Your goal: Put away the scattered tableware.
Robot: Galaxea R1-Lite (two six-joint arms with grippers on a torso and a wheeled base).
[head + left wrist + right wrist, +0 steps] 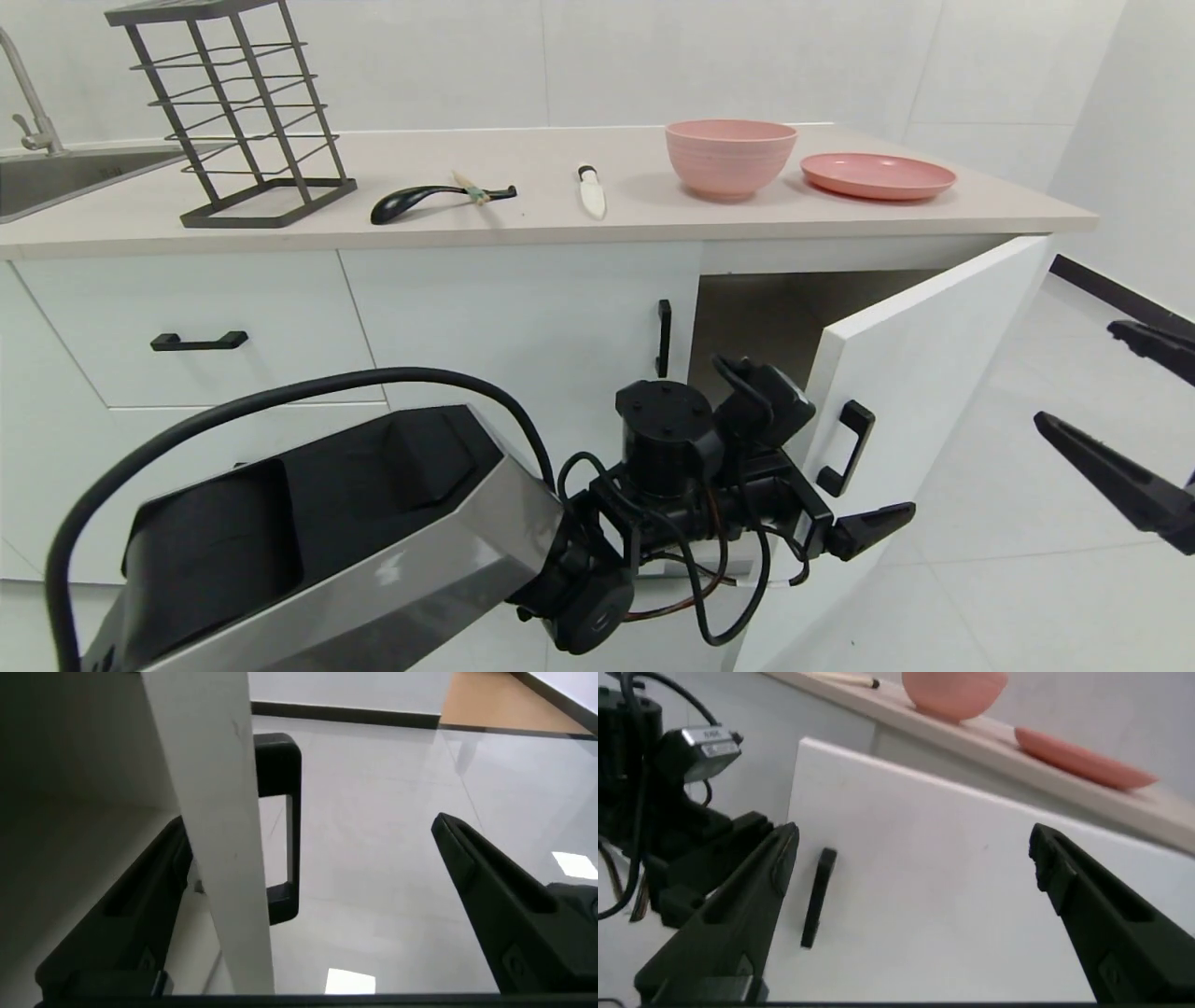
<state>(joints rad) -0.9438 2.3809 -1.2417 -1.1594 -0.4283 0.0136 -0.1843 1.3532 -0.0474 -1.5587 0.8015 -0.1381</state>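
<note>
On the desk [523,159] I count one pink bowl [730,157], one pink plate [878,175] just beside it, one white knife [591,191], one black spoon [411,201] and, at its handle end, what look like chopsticks [471,189], too small for me to count. One wire rack [238,112] stands left of the spoon. My left hand [308,826] is spread wide astride the edge of the open cupboard door [924,355] by its handle [848,448], gripping nothing, while my right hand [1074,373] hangs wide open and empty, partly cut off.
</note>
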